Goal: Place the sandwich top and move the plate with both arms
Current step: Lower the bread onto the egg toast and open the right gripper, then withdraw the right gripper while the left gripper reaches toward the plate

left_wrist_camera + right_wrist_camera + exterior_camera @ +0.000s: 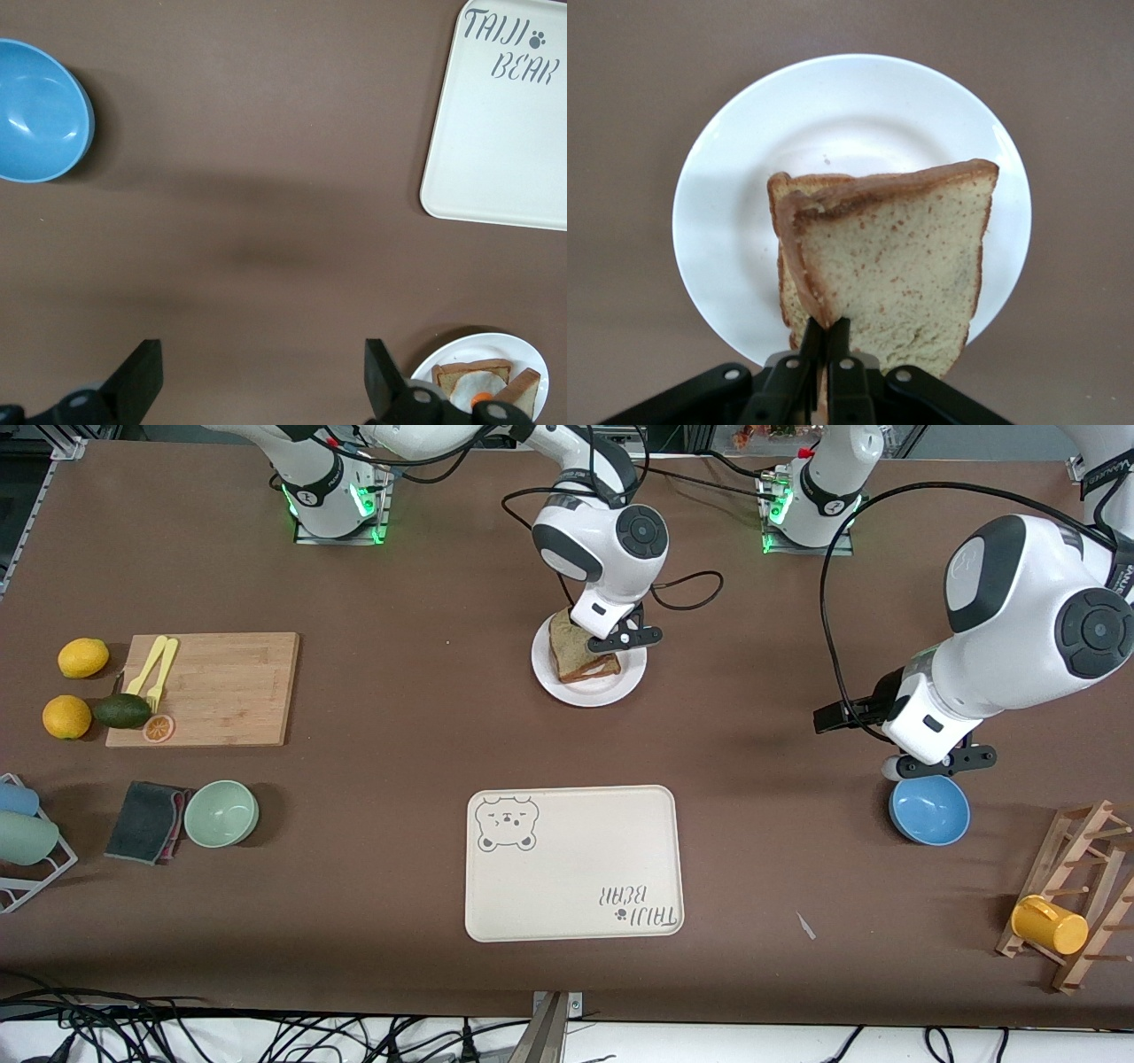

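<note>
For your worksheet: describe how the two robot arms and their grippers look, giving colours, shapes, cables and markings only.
Both arms are glossy white with rounded joints, dark grey bands and round black joint caps. The right arm and left arm trail looping black cables, and their bases glow with green lights. The right gripper and left gripper are black, each with two flat fingers.

The right end effector (611, 657) is over the white plate (589, 688), which lies in the middle of the worktop (407, 717), toward the edge where the arm bases stand. It is closed on the sandwich top (567, 645), held tilted above the plate. The left end effector (921, 766) waits over the blue bowl (929, 811), toward the left arm's end. The cream bear tray (574, 864) lies near the front edge.
</note>
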Robot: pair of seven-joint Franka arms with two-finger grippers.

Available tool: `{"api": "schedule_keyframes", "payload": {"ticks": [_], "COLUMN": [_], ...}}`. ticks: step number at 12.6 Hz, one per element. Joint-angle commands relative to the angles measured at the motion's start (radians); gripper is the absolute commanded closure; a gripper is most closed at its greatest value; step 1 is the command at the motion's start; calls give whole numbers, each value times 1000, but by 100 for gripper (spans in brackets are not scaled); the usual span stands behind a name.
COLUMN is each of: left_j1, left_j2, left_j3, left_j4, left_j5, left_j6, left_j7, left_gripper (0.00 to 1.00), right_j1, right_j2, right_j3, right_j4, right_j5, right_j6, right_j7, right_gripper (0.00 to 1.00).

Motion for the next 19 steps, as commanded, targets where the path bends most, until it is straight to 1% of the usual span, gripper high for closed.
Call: {"api": "schedule_keyframes", "payload": {"ticks": [1,2,4,5,6,8,11,12,14,16,17,18,19], "left_j1": [4,5,5,5,5,5,5,5,5,1,-8,-16,-19], "left_j2": [-22,-22,-22,-22,-22,-22,-22,-22,-22,-20,-20,-20,-20], "left_j3": [3,3,3,3,3,3,3,3,1,-3,-5,-6,-35], "left_j4": [-10,-10,-5,-5,-5,-5,-5,-5,-9,-16,-17,-43,-75], "left_j5": [-6,-6,-6,-6,-6,-6,-6,-6,-6,-8,-12,-22,-25], "left_j6": [-12,-12,-12,-12,-12,-12,-12,-14,-14,-12,-11,1,33], "left_j7": [20,20,20,19,19,19,19,19,20,16,10,5,-3], "left_gripper": [0,0,0,0,0,0,0,0,0,0,0,0,0], "right_j1": [9,9,9,3,-6,-63,-168,-198,-264,-352,-368,-368,-368], "right_j2": [25,19,13,10,-19,-77,-151,-183,-251,-292,-311,-335,-357], "right_j3": [3,3,1,3,1,-2,-2,-4,-31,-45,-75,-123,-155], "right_j4": [33,33,33,35,33,24,21,16,-2,-2,-2,-2,-2], "right_j5": [-19,-22,-22,-22,-16,-6,-5,-5,-3,26,27,27,27], "right_j6": [11,4,-1,-1,-2,-16,-97,-132,-163,-208,-226,-211,-196], "right_j7": [38,37,38,38,37,31,11,-10,-70,-168,-175,-175,-181], "right_gripper": [88,70,5,0,0,0,0,0,0,0,0,0,0]}}
